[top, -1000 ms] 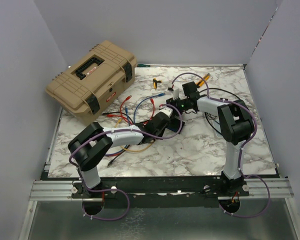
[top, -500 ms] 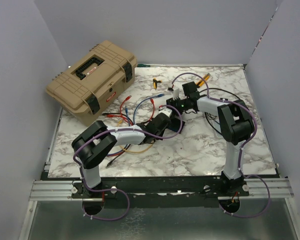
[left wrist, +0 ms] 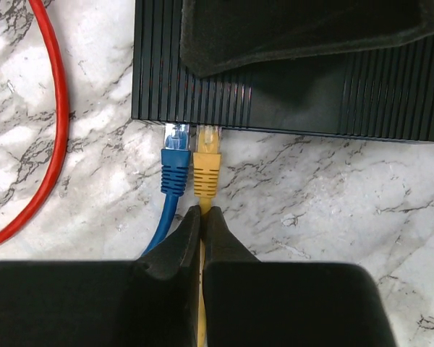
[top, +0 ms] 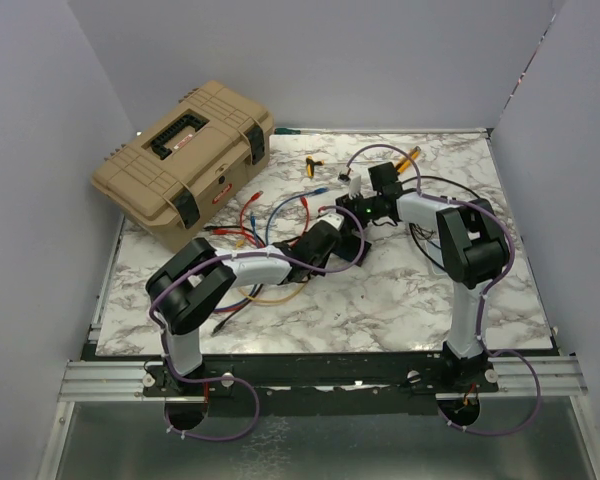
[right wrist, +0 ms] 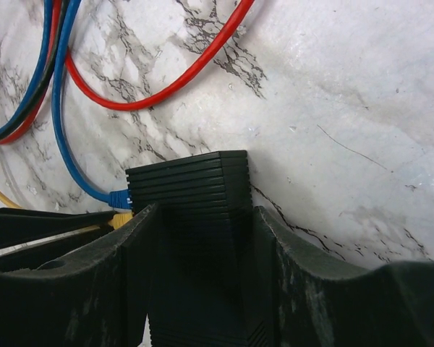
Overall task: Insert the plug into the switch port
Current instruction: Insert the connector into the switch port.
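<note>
The switch (left wrist: 304, 101) is a black ribbed box, also in the right wrist view (right wrist: 192, 188) and the top view (top: 354, 214). A blue plug (left wrist: 175, 155) sits in a port on its near edge. The yellow plug (left wrist: 207, 163) is beside it, its clear tip in the adjoining port; I cannot tell how deep. My left gripper (left wrist: 202, 215) is shut on the yellow cable just behind that plug; it also shows in the top view (top: 332, 232). My right gripper (right wrist: 202, 238) is shut on the switch, one finger on each side, and shows from above (top: 362, 208).
A tan toolbox (top: 185, 160) stands at the back left. Loose red (left wrist: 54, 123), blue and black cables (top: 270, 215) lie left of the switch. Small yellow tools (top: 313, 164) lie near the back. The left arm's purple cable loops over the switch area.
My left arm has moved a little, and its gripper has closed on the yellow cable. The right gripper has stayed on the switch.
</note>
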